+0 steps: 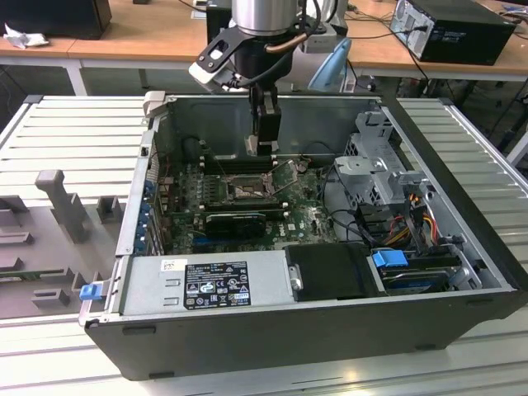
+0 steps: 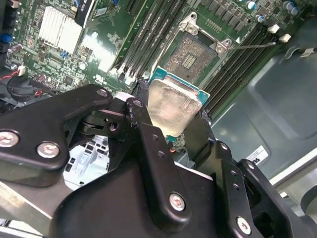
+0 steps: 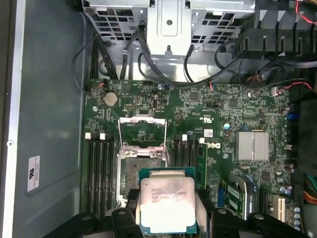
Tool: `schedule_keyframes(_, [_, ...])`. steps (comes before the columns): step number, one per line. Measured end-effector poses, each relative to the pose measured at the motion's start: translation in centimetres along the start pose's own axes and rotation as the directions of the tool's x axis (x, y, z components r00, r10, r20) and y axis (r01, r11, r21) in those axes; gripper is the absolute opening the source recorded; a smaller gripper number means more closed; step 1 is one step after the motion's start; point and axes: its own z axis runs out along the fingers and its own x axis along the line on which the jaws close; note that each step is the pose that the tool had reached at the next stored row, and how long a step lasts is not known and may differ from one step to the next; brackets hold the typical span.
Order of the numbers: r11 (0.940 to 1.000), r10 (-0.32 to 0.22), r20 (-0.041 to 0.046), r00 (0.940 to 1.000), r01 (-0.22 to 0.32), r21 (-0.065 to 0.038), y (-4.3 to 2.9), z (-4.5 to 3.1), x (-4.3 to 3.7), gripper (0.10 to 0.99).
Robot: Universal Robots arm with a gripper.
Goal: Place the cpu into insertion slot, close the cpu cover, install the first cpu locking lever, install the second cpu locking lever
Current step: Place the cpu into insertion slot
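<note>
Cpu [image 3: 167, 203] clamped in pincer [image 3: 167, 218], over motherboard [image 3: 223, 111] inside open computer case [image 1: 330, 334]; insertion slot [image 3: 129, 171] uncovered, cpu cover [image 3: 141, 131] raised.

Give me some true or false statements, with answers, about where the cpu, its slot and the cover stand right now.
1. The claw is shut on the cpu. True.
2. The cpu sits in the insertion slot. False: the slot is bare, and the cpu is held clear of it.
3. The cpu cover is closed over the slot. False: it is swung open.
4. The insertion slot lies on a green board. True.
</note>
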Motion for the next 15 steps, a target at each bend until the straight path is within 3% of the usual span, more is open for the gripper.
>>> schedule_keyframes(10, [1.0000, 0.000, 0.0000, 1.0000, 0.000, 0.002, -0.36, 1.45, 0.04, 0.529])
schedule_keyframes(15, [1.0000, 0.000, -0.0002, 1.0000, 0.000, 0.009, -0.41, 2.25, 0.04, 0.529])
